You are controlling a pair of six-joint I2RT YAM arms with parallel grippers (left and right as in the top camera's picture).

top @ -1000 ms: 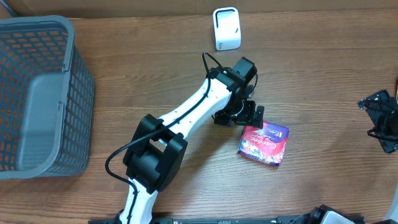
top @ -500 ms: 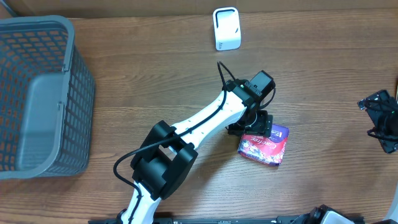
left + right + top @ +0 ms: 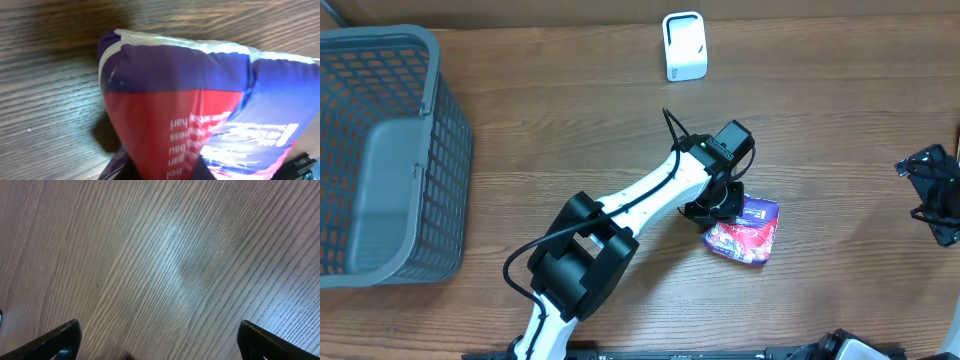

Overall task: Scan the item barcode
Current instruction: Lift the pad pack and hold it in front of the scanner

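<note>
The item is a red and purple snack packet (image 3: 748, 230) lying on the wooden table right of centre. My left gripper (image 3: 724, 204) reaches down onto its far-left end and is shut on it. In the left wrist view the packet (image 3: 190, 90) fills the centre and right of the frame, bunched and pinched into the left gripper (image 3: 167, 172) at the bottom edge. No barcode shows in any view. A white scanner (image 3: 684, 46) stands upright at the back of the table. My right gripper (image 3: 932, 196) hovers at the far right edge, and in its wrist view the right gripper (image 3: 160, 347) is open over bare wood.
A large grey plastic basket (image 3: 380, 150) takes up the left side of the table. The left arm (image 3: 620, 210) stretches diagonally from the front edge to the packet. Bare wood lies between the packet and the scanner.
My left gripper moved right onto the packet's end and went from open to shut on it. The packet bunched up and shifted slightly. The right arm stayed still.
</note>
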